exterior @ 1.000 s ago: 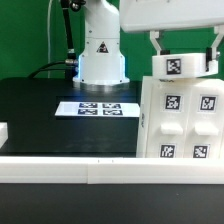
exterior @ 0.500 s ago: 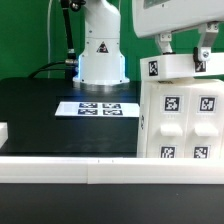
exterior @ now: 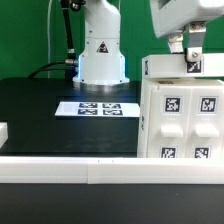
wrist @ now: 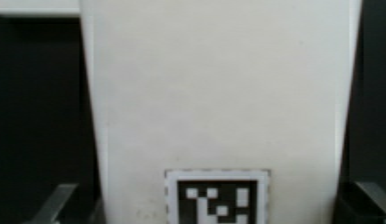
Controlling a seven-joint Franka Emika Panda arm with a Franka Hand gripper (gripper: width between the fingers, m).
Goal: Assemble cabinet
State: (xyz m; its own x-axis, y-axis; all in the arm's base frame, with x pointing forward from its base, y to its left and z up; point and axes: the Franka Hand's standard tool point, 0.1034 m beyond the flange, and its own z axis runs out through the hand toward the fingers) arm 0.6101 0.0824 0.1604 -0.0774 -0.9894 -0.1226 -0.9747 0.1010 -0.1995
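Note:
The white cabinet body (exterior: 182,118), with marker tags on its front, stands at the exterior view's right. My gripper (exterior: 192,62) hangs right above it, shut on a flat white cabinet panel (exterior: 162,68) that lies across the body's top. In the wrist view the panel (wrist: 208,90) fills the middle, with a tag near my fingers. My gripper (wrist: 213,205) has one dark finger (wrist: 58,203) on each side of the panel. The exterior view's right edge cuts off the far side of the body.
The marker board (exterior: 98,108) lies on the black table in front of the robot base (exterior: 100,52). A white rail (exterior: 70,166) runs along the front. A small white part (exterior: 3,130) shows at the exterior view's left edge.
My gripper has turned in place with the panel. The panel has stayed at the same height.

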